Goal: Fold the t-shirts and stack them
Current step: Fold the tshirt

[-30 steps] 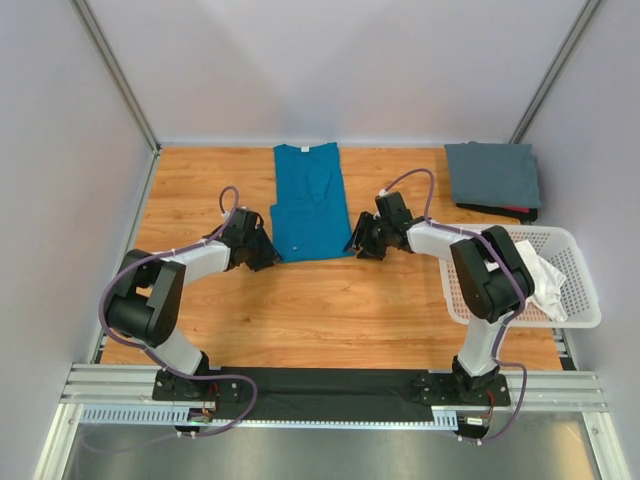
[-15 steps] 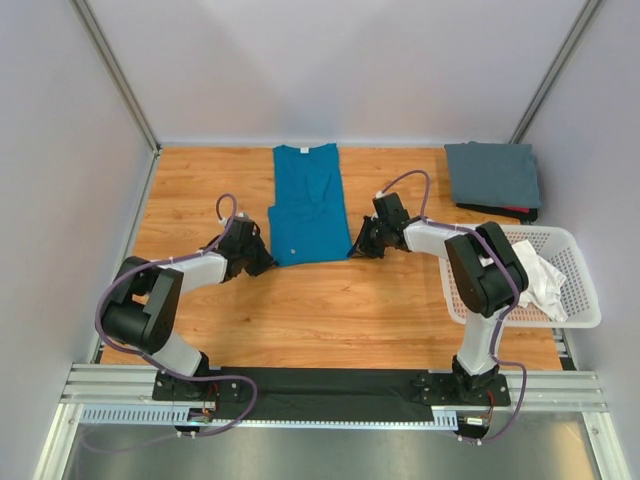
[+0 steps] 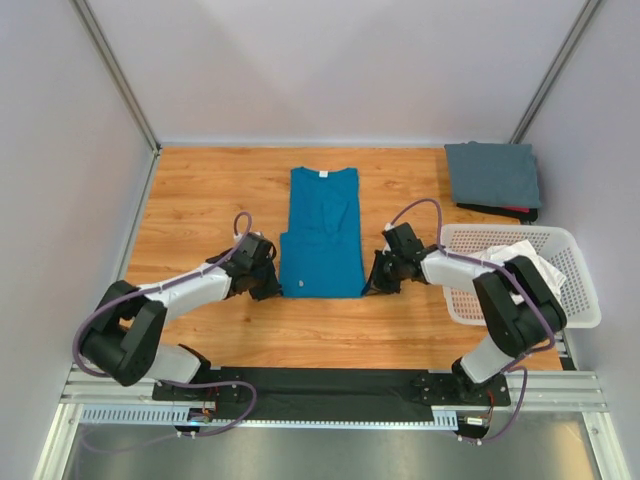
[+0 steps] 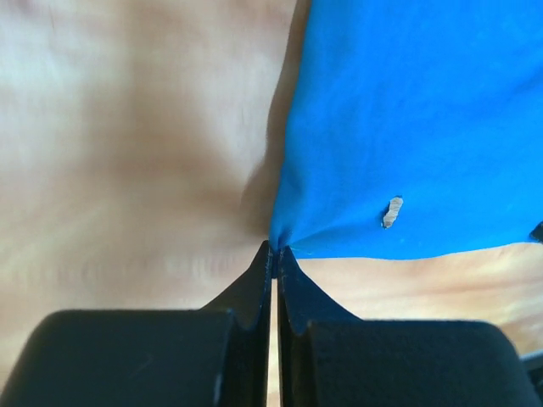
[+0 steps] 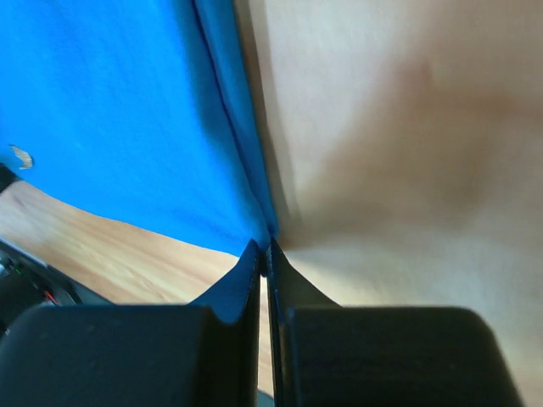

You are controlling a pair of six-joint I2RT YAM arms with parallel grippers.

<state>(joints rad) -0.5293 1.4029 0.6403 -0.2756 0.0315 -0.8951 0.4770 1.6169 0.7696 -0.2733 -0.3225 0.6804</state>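
- The bright teal-blue short-sleeved cloth t-shirt [image 3: 322, 235] lies flat on the wooden surface [image 3: 200, 200] as a long narrow strip. Its collar is at the far end and its hem at the end nearest the arm bases.
- The left gripper [image 3: 274, 288] is at the near-left corner of the teal shirt. In the left wrist view its jaws [image 4: 273, 254] are pinched together on the corner of the cloth [image 4: 407, 110], which puckers where they bite.
- The right gripper [image 3: 370, 287] mirrors it at the near-right corner of the teal shirt. Its jaws [image 5: 265, 250] are likewise clamped on the layered edge of the fabric [image 5: 110, 110].
- Gripping both hem corners at once probably keeps the edge straight and taut, so the whole shirt can be dragged flat toward the arm bases.
- A slate grey t-shirt [image 3: 492, 175], already folded, sits well to the right of the teal shirt's collar end and seems to be the top of the stack.
- A white t-shirt [image 3: 540, 268] lies crumpled in the white plastic lattice basket [image 3: 588, 290], to the right of the teal shirt's hem and beyond the right arm, not yet folded.
- Judged from this, the task is about midway: several shirts look folded, one is half folded and one is waiting.
- The risk in the coming fold is uneven lift, which would skew the layers.
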